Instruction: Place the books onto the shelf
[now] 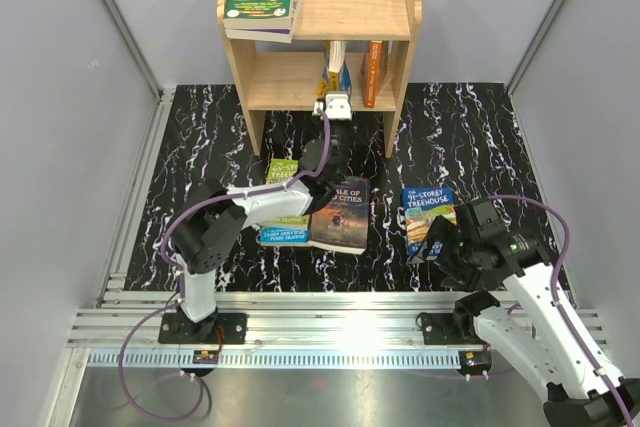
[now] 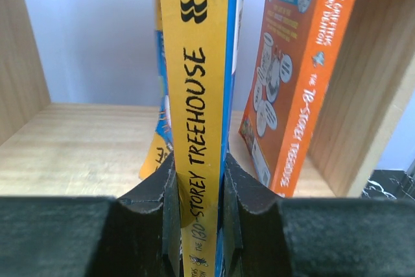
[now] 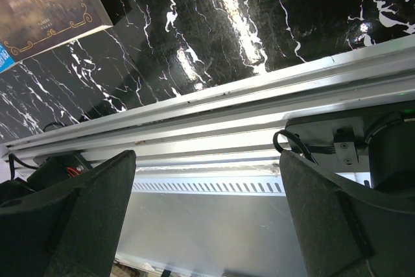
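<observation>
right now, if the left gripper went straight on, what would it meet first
Likely the wall close behind the shelf, or the book just behind the held one: the left gripper, shut on the yellow-spined Treehouse book, points through the open back of the shelf; depth is unclear.

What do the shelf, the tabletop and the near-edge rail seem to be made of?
The shelf: pale wood, matte, with grain lines showing; solid or veneer cannot be told. The tabletop: glossy black with white veins, marble-look; the lamp glare on it suggests a polished slab or a printed sheet. The rail: silvery slotted metal, probably aluminium extrusion, with a dull sheen.
</observation>
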Controlling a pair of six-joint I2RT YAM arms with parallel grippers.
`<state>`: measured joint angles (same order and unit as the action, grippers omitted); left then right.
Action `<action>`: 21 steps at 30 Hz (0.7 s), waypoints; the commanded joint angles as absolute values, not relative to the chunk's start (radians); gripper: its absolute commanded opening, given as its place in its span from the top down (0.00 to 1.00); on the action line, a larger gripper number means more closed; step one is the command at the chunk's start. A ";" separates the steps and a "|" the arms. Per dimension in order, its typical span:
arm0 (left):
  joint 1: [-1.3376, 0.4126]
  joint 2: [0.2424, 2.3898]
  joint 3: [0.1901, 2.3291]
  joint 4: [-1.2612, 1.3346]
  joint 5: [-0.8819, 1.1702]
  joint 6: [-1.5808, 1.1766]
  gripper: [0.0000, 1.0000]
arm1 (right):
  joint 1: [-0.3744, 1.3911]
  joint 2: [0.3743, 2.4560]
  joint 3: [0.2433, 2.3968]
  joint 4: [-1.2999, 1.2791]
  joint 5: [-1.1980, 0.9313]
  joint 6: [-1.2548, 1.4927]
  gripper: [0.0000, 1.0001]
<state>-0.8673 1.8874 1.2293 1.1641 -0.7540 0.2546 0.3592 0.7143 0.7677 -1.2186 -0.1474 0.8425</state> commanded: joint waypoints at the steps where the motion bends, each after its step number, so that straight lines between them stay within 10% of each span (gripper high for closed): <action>1: -0.831 1.907 1.339 1.155 -0.675 0.175 1.00 | 0.365 0.698 0.769 -1.229 -0.127 0.867 0.00; 21: -0.718 2.102 1.706 0.931 -0.523 0.028 1.00 | 0.365 0.703 0.761 -1.210 -0.120 0.867 0.00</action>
<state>-0.7277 2.1006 1.6249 0.8722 -0.5682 0.0689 0.3592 0.6975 0.7643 -1.2194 -0.1467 0.8608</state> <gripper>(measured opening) 0.242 0.994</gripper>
